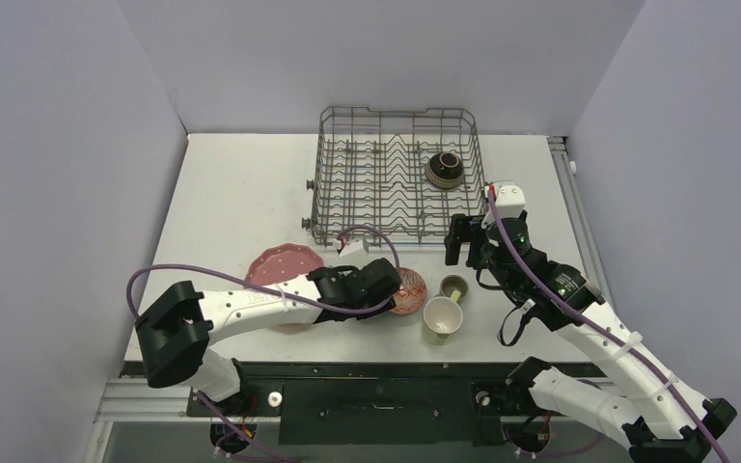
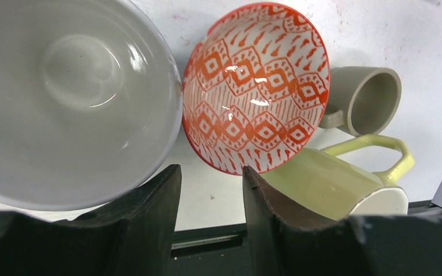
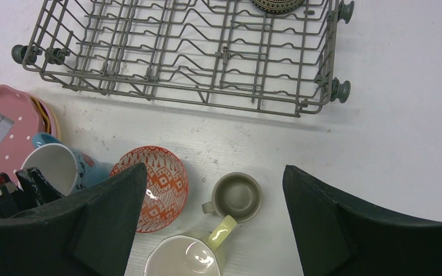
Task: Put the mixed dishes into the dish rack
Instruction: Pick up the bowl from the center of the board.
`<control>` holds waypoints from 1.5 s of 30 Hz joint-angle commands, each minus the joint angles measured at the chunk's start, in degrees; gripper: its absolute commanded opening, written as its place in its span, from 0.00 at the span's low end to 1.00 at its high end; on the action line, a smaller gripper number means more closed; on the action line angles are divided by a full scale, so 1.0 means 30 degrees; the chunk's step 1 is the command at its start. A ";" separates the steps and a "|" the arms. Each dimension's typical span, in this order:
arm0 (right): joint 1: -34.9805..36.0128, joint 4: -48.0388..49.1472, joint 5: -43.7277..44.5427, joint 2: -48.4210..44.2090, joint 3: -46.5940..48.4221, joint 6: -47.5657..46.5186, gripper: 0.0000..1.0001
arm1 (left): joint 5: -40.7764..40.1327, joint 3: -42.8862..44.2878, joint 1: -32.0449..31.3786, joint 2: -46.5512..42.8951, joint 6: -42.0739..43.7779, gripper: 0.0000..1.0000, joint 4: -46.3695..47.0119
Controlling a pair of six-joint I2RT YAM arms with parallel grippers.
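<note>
Our left gripper [image 2: 210,184], jaws narrow with nothing between, hangs with the blue mug [image 2: 75,98] just outside 1 jaw and the red bowl [image 2: 256,86] ahead. Our right gripper [image 3: 214,172] gapes wide, empty, short of the rack [image 1: 394,110]. We judge the mug stiff, slick, breakable: pinch its rim wall.

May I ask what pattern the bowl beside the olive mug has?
The bowl shows orange-red diamonds on white; left wrist view.

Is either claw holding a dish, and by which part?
Nothing: right gripper gapes empty; nothing sits between fingers of the left gripper, light-blue mug just beside.
</note>
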 commanded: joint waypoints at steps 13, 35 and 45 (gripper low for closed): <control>-0.0023 0.0623 -0.0041 0.0331 -0.0202 0.0105 0.84 | -0.0105 0.0248 0.1366 0.0202 0.2548 0.42 0.0158; -0.0023 0.0681 -0.0039 0.0078 -0.0354 0.0045 0.84 | 0.0069 0.3215 -0.0411 0.2321 0.1580 0.55 -0.1870; -0.0021 0.0689 -0.0153 -0.0073 -0.0458 0.0044 0.84 | 0.0461 0.3385 -0.0118 0.3588 0.0701 0.55 -0.1606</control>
